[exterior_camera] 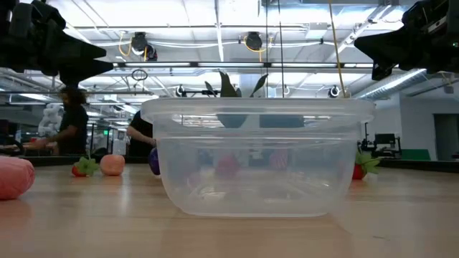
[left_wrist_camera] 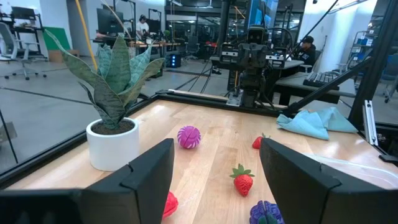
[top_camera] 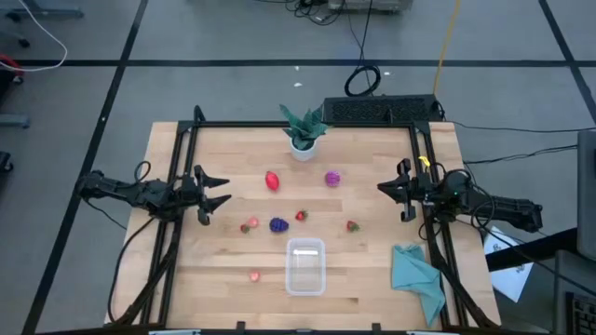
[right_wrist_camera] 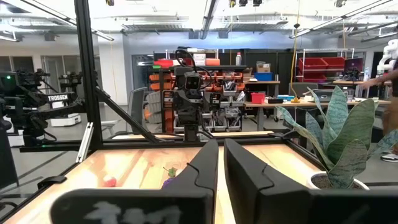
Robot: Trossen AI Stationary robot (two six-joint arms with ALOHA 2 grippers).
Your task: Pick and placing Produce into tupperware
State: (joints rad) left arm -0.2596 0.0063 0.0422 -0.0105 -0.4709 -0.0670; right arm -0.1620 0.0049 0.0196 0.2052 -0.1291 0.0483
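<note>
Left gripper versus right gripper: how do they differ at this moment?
The left gripper has its fingers spread apart; the right gripper has its fingers pressed together. The left gripper hangs at the table's left edge, the right gripper at the right edge. Both are empty, pointing inward toward the produce.

You see a pale, matt wooden table (top_camera: 214, 270), a clear glossy plastic tupperware (top_camera: 304, 265), and a soft, crumpled teal cloth (top_camera: 416, 275).

Pale pink rounded toy fruit (exterior_camera: 14, 177): cut off at low view's edge.
Produce behind clear plastic tupperware (exterior_camera: 258, 158): blurred.
</note>
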